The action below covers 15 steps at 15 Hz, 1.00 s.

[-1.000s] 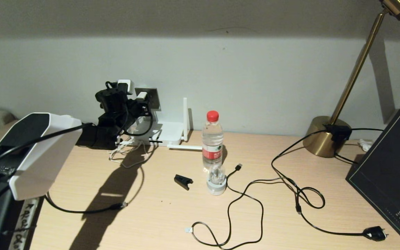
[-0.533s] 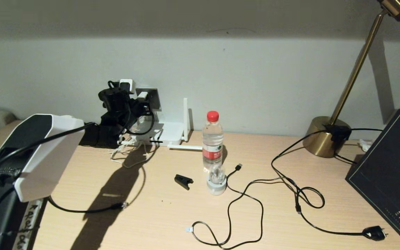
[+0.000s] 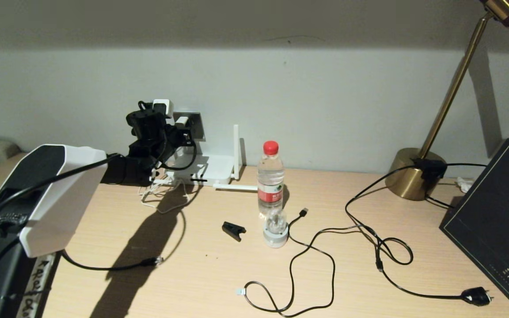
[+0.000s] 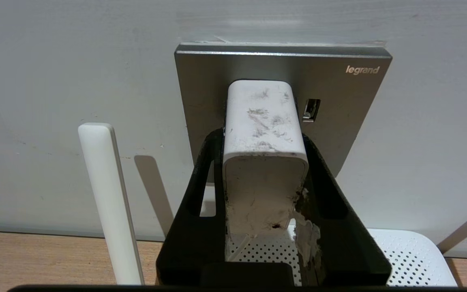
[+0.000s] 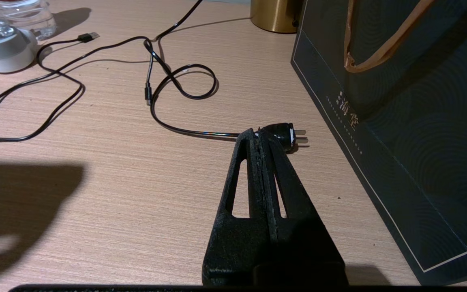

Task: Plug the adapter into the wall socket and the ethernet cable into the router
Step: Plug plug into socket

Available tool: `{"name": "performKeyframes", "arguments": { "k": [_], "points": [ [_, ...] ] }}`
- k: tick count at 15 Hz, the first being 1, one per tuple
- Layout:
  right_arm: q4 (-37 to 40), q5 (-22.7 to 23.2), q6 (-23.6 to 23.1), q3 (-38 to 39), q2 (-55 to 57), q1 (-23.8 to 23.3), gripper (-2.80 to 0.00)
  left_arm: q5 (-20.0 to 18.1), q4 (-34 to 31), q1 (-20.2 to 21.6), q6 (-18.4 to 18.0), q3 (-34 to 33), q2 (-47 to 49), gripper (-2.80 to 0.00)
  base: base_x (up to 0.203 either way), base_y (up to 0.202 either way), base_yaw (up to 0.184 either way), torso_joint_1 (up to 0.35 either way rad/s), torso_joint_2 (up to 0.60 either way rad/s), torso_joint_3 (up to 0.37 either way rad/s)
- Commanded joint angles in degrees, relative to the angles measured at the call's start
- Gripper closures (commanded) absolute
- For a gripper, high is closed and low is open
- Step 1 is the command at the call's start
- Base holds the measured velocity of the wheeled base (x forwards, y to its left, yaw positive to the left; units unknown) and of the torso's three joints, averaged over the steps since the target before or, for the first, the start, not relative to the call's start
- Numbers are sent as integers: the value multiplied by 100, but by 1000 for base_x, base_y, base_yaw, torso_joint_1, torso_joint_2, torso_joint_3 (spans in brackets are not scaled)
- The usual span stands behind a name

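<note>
While clamped in the left gripper [image 4: 264, 178] against the square grey metal wall socket [image 4: 339, 97], small white cube adapter [image 4: 262, 134] nearly seated; black ethernet cable [image 3: 117, 267] below, unplugged.

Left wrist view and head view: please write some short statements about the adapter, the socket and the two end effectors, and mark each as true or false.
1. The left end effector holds the adapter. True.
2. The adapter's front end is at the wall socket. True; whether it is fully seated cannot be told.
3. The ethernet cable is plugged into the router. False: its plug end lies loose on the desk.
4. The right end effector grips the black mains plug. False: it is shut on nothing, and the plug lies just beyond its tips.
5. The water bottle has a blue cap. False: the cap is red.
</note>
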<state>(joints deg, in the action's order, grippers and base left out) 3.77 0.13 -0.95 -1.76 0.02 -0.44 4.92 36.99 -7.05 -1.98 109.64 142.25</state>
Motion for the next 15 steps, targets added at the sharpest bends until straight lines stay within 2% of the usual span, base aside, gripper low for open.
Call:
{"name": "performKeyframes", "arguments": {
  "k": [1,15],
  "points": [
    [1,4,-2,0,6,0,0,8,46,1,-4,-4,-14,0,0,0,0,0,0,0],
    [1,4,-2,0,-2,0,0,0,57,10,-4,-22,10,0,0,0,0,0,0,0]
  ]
}}
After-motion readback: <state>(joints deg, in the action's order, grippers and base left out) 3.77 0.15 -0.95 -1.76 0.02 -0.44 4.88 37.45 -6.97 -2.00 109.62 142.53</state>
